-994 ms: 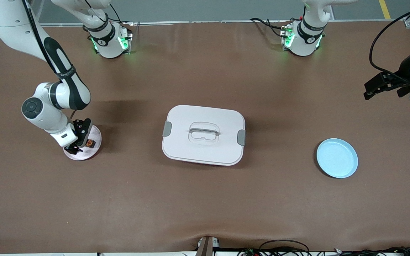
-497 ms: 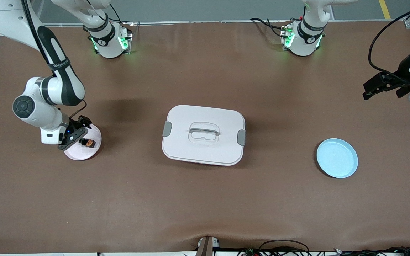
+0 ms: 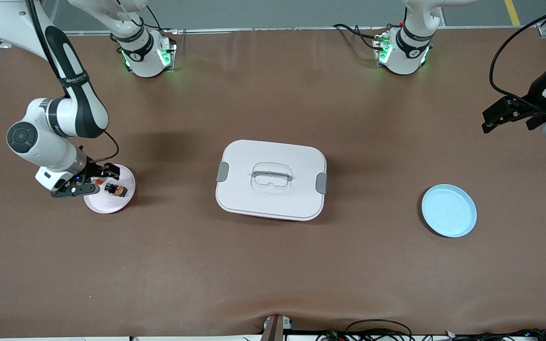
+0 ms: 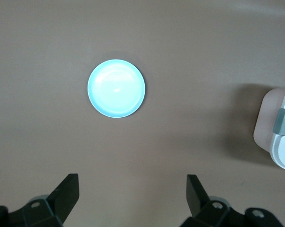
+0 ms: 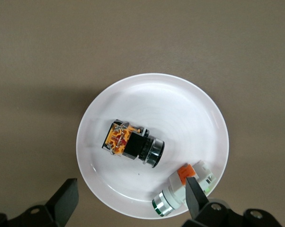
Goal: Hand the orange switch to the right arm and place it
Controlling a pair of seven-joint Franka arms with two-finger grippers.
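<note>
The orange switch (image 3: 115, 190), a small black block with an orange end, lies on its side in a smooth round white plate (image 3: 121, 201) beside a whitish piece (image 5: 182, 189). The right gripper (image 3: 83, 183) hangs spread over the plate's rim, empty. The left gripper (image 3: 507, 113) waits spread above bare brown table (image 3: 273, 265), near a glossy blue plate (image 3: 449, 210).

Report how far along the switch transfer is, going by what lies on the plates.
Done: the orange switch lies on the pink plate beside a whitish piece, toward the right arm's end.
In hand: nothing; the right gripper is open over that plate.
Left: nothing obvious. The left gripper waits open, and the blue plate holds nothing.
</note>
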